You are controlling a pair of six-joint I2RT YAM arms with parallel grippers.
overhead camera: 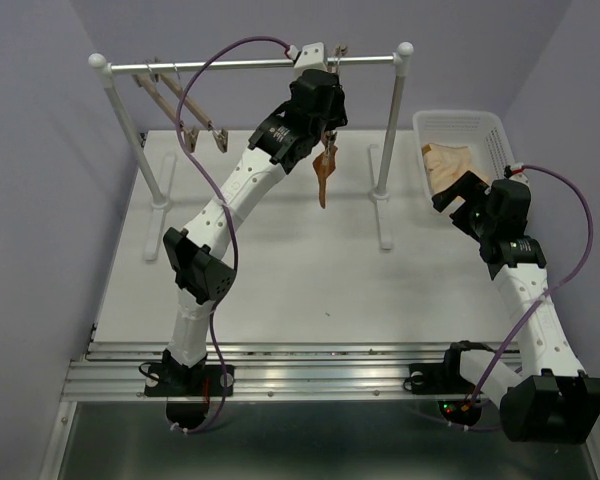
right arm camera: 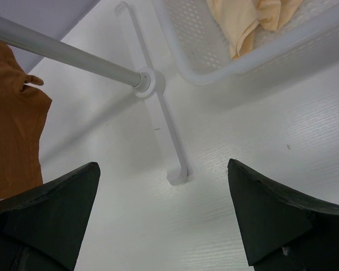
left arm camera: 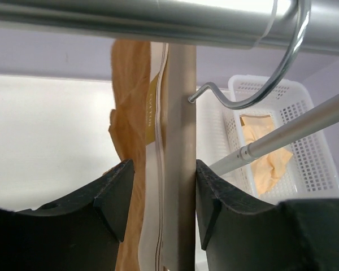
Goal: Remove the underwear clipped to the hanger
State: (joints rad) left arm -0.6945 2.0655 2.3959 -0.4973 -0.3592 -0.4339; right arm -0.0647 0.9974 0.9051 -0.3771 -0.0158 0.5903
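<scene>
Finding 1: my left gripper [left arm camera: 164,195] is raised to the rail [overhead camera: 230,65] of the garment rack and is closing on the hanger [left arm camera: 178,169]. The light-wood bar runs upright between my 2 fingers. 1 finger [left arm camera: 214,197] bears on the bare wood, and the other is closing in on the cloth lying alongside it. The hanger's wire hook [left arm camera: 274,79] curls over the rail. Finding 2: the underwear [left arm camera: 130,113], rust-orange and limp, lies against the bar on its left side, with a gold label [left arm camera: 148,113] reading "COTTON" at its edge. From the overhead camera it hangs straight down below my left gripper, well above the table [overhead camera: 310,290]. The clips are hidden from me, so I cannot tell whether they grip the cloth. Finding 3: my right gripper [right arm camera: 164,165] is released, its 2 fingers spread wide with nothing between them. It hovers over the table just beside the white basket [overhead camera: 485,125], which holds a peach cloth [overhead camera: 450,160]. The rack's right upright [right arm camera: 62,53] and its cross-shaped foot [right arm camera: 164,130] lie ahead of these fingers, and the underwear shows at the left edge of that wrist view. Finding 4: the other wooden clip hangers [overhead camera: 185,115] hang bare at the left end of the rail, well apart from my left gripper.
</scene>
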